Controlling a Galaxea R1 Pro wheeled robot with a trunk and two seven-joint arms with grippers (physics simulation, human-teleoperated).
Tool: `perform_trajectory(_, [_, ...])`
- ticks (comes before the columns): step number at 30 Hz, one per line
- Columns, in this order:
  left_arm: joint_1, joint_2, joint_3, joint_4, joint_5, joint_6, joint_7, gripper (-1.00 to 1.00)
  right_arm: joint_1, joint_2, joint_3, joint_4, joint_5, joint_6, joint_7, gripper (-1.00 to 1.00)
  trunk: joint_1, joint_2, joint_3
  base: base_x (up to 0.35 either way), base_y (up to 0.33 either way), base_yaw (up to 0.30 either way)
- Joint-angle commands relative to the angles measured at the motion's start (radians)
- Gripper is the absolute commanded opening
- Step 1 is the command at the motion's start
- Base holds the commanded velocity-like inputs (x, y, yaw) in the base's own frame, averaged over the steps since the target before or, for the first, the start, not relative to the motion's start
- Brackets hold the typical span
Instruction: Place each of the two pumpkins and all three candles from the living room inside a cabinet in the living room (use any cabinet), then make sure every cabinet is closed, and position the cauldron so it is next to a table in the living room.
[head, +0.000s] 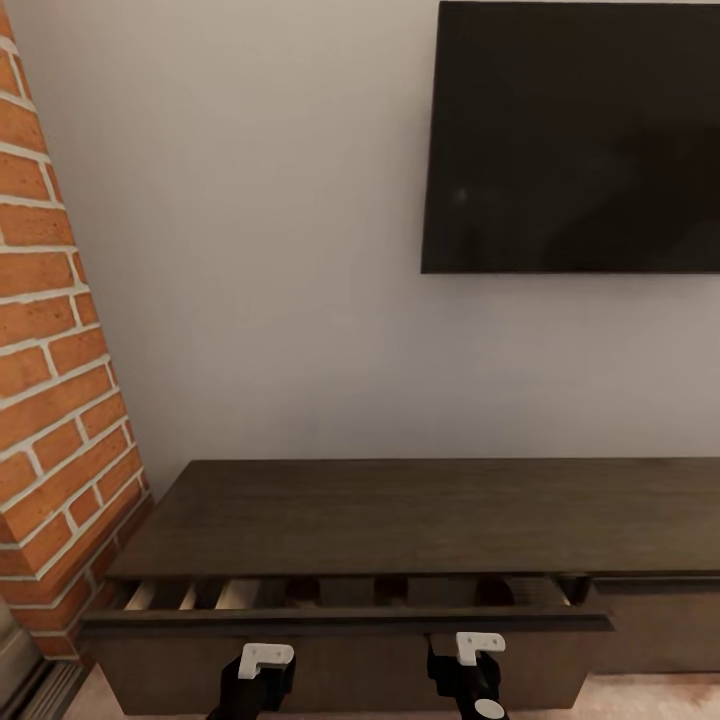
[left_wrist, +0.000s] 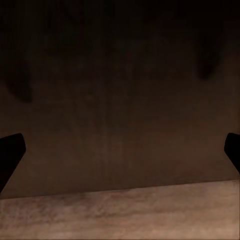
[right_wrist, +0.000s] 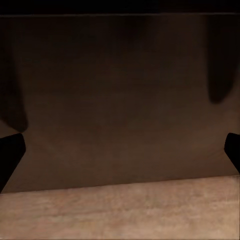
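- The cabinet (head: 400, 520) is seen below the TV (head: 575, 135), its left drawer (head: 345, 620) pulled slightly out.
- Both claws, left (left_wrist: 120, 150) and right (right_wrist: 120, 150), are spread wide and empty.
- The drawer front lies straight ahead of both, its length running sideways; neither is judged nearer.

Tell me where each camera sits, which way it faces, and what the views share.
Head view: high on the robot, facing the wall, TV, cabinet; both arms below.
Left wrist view: near left gripper, facing the drawer front; dark fingertips at edges.
Right wrist view: near right gripper, likewise.
Shared: the drawer front, floor.
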Motion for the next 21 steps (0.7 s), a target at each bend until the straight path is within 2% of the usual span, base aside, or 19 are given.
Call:
perform_trajectory(1, [-0.001, 0.001, -0.008, 0.001, 0.007, -0.004, 0.008, 1.0, -0.001, 0.0, 0.007, 0.0, -0.008, -0.006, -0.005, 1.0, 0.0, 0.0, -0.001, 0.138, 0.0, 0.0])
perform_trajectory(21, [-0.001, 0.001, -0.008, 0.001, 0.007, -0.004, 0.008, 1.0, -0.001, 0.0, 0.007, 0.001, -0.008, -0.006, -0.005, 1.0, 0.0, 0.0, -0.001, 0.134, 0.0, 0.0])
